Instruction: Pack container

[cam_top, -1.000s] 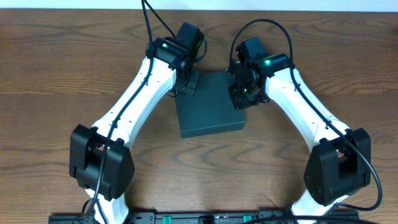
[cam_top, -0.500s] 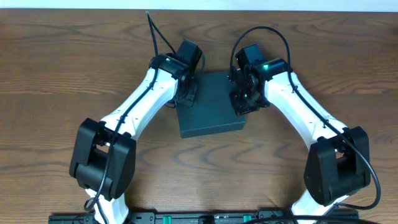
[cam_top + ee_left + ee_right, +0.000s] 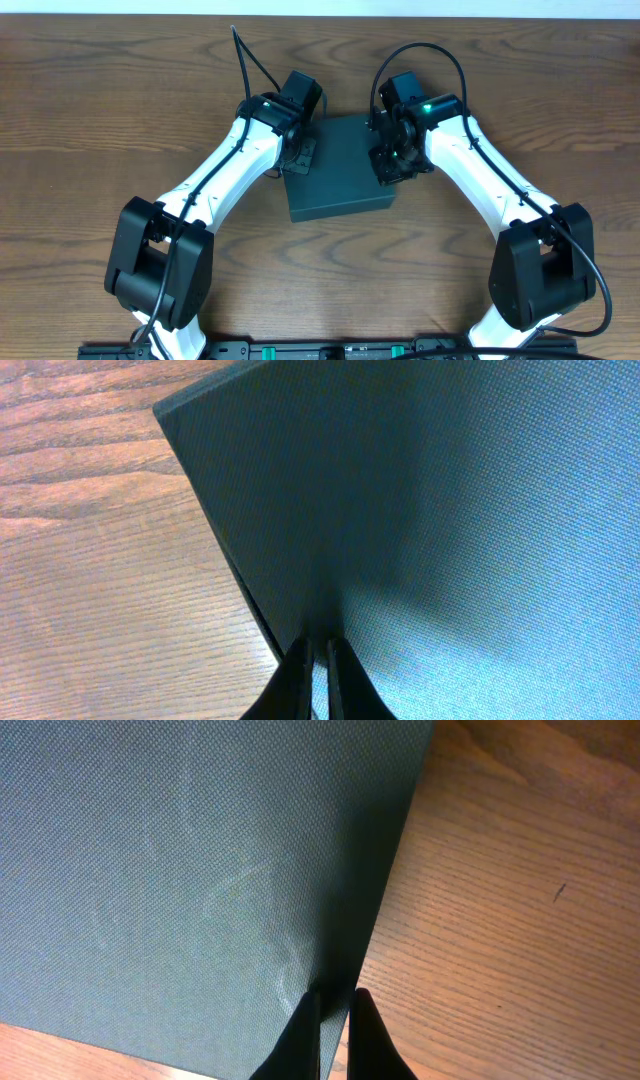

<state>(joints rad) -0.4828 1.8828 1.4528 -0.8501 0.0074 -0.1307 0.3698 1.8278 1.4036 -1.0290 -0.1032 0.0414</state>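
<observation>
1. As the overhead view shows, the dark teal-grey cardboard box (image 3: pixel 340 185) lies flat on the wooden table (image 3: pixel 100 100), near its middle and between the two arms. It is turned slightly out of square with the table edge, and its flap lid is down.
2. Left gripper (image 3: pixel 300 157): it is positioned at the box's far left corner region, over the lid, close to the left edge.
3. Left wrist view: the gripper (image 3: pixel 317 660) shows two dark fingers (image 3: pixel 297 675) drawn close together with only a thin slit between them. They sit on the lid side of the box (image 3: pixel 450 510), just inside its left edge, with the table (image 3: pixel 100 560) beyond. I cannot tell whether they pinch anything or merely rest on the surface.
4. Right gripper (image 3: pixel 388 165): it is positioned at the box's right edge, toward the near half.
5. Right wrist view: the gripper (image 3: pixel 333 1015) has its fingers (image 3: pixel 303 1030) set narrowly apart, one over the lid of the box (image 3: pixel 180 850) and the other toward the table (image 3: pixel 500 920). The box's shadowed right edge runs into the gap. I cannot tell whether that edge is clamped.
6. Faint curved scuff marks are visible on the lid near the right gripper.
</observation>
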